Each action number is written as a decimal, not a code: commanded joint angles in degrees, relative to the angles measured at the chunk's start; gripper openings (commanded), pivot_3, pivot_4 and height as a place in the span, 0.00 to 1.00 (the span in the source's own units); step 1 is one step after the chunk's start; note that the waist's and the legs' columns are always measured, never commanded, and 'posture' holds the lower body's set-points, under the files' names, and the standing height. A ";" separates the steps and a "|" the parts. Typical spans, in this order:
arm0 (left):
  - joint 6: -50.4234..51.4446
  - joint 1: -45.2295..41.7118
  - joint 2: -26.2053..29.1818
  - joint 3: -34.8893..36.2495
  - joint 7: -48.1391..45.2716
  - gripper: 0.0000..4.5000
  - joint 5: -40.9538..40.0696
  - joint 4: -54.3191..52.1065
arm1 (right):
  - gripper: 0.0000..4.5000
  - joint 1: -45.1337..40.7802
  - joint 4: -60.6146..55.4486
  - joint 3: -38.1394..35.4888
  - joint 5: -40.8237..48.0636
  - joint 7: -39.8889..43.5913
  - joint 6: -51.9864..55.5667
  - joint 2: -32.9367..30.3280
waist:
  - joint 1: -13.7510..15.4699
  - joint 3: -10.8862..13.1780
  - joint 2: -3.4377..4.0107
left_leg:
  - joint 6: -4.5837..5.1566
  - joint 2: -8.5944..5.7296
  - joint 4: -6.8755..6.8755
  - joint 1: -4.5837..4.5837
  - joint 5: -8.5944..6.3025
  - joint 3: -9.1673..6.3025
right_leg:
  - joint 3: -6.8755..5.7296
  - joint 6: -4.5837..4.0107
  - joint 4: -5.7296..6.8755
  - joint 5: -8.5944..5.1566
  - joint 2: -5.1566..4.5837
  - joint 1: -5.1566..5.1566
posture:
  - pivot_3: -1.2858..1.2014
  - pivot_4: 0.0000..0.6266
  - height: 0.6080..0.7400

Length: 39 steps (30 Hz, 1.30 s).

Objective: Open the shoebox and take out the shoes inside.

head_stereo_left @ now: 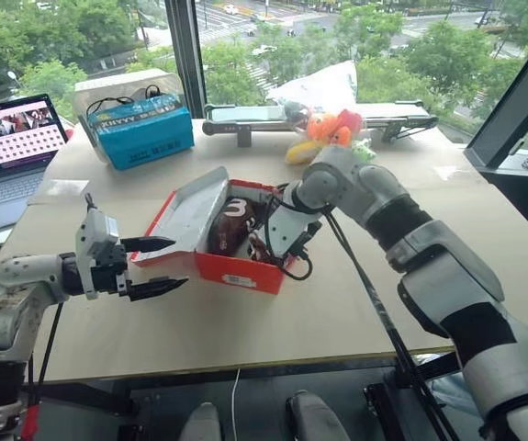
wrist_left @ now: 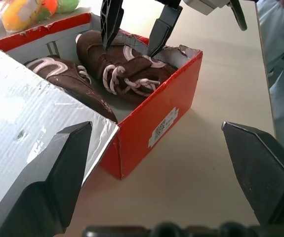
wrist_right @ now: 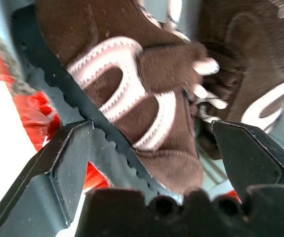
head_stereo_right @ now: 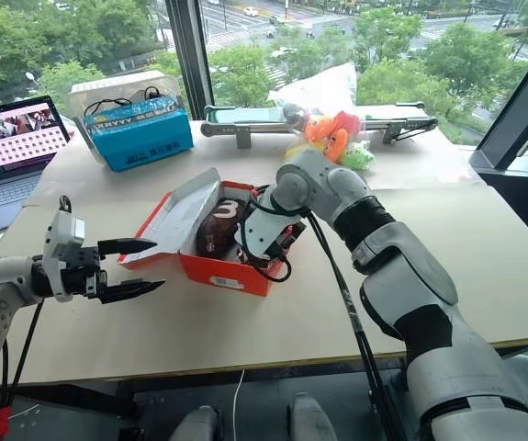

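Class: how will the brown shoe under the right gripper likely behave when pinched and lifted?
The shoe looks fuzzy and soft, so it probably squashes and grips well. Being small, it is likely light. Its loose laces may snag the right gripper.

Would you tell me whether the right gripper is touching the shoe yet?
Cannot tell: in the left wrist view, the right gripper straddles the shoe with jaws open, fingertips at its surface.
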 commanded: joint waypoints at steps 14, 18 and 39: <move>0.37 -0.47 0.67 2.02 0.96 1.00 -1.21 -2.56 | 0.64 1.03 5.89 -0.78 0.17 -1.48 -0.58 5.19 | 0.00 0.06 0.09 | 0.00 0.19 -0.18 0.01 0.00 -0.01 | -0.01 -0.16 0.01 -0.01 0.20 -0.10 | 0.52 0.24 0.81; 0.30 -1.04 0.42 1.57 1.09 1.00 -1.10 -2.23 | 0.44 -0.59 6.68 -1.25 -0.37 -3.53 -0.11 5.33 | -0.31 0.06 0.09 | 0.00 0.44 -0.16 0.04 0.00 -0.01 | 0.02 -0.32 0.00 0.08 0.48 -0.10 | 0.52 0.24 0.81; -0.98 -5.24 -1.48 -1.37 0.64 1.00 0.44 1.21 | 0.40 -2.64 -17.31 -11.99 15.93 10.96 14.95 -3.77 | -0.97 0.23 0.21 | -0.02 0.58 -0.17 -0.96 0.02 -0.08 | 0.02 -0.75 0.11 0.31 0.67 -1.14 | 0.52 0.24 0.81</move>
